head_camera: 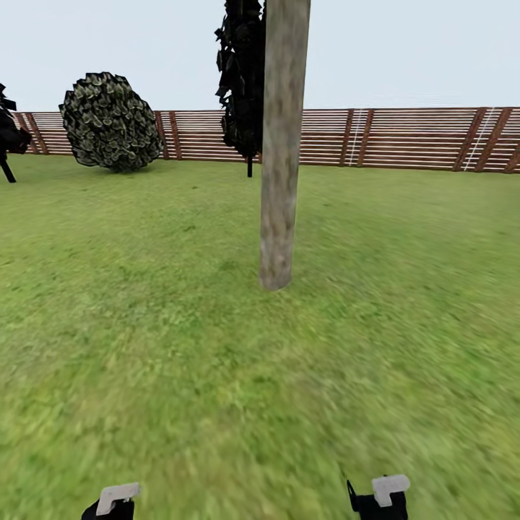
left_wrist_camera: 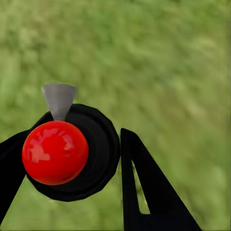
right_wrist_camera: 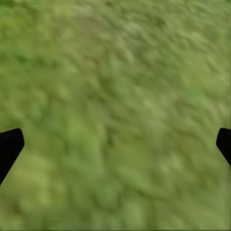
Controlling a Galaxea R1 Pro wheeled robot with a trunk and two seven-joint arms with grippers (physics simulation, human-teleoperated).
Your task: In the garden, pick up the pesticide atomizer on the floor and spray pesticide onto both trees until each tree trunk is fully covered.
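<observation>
Head view faces trunk [head_camera: 282,144]; wrist views near grass [right_wrist_camera: 115,72].

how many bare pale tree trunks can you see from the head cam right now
1. The tree trunk stands on the grass straight ahead, in front of the fence. A second one may be outside this view.

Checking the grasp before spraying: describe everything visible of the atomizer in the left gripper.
In the left wrist view the atomizer is seen end-on: a glossy red ball-shaped part with highlights, set against a round black body behind it, and a small grey cone-shaped nozzle at its edge. It sits between the left gripper's black fingers, held above blurred green grass. No spray specks are visible around it. Its lower parts are hidden.
</observation>
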